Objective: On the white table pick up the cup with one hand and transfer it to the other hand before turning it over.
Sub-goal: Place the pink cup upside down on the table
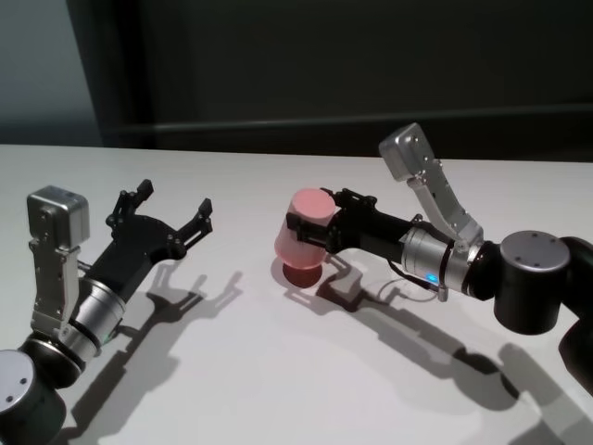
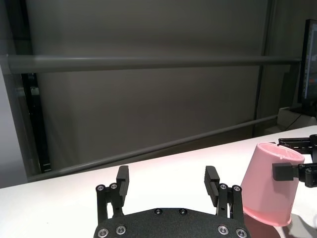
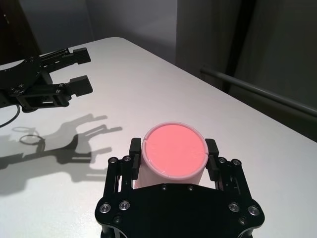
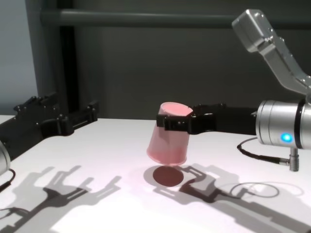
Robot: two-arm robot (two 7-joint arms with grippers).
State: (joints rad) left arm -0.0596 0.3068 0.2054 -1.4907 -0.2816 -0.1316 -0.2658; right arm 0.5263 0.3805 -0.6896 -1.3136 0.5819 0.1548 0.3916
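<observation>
Above the middle of the white counter, the pink plastic cup hangs upside down and slightly tilted, its wide rim lowest and its closed base on top, clear of the surface with a round shadow beneath it. The right end effector clamps it near the base, one finger on each side. Well apart to the left, the left end effector hovers low over the counter, its fingers spread wide and holding nothing, pointing toward the back of the counter.
</observation>
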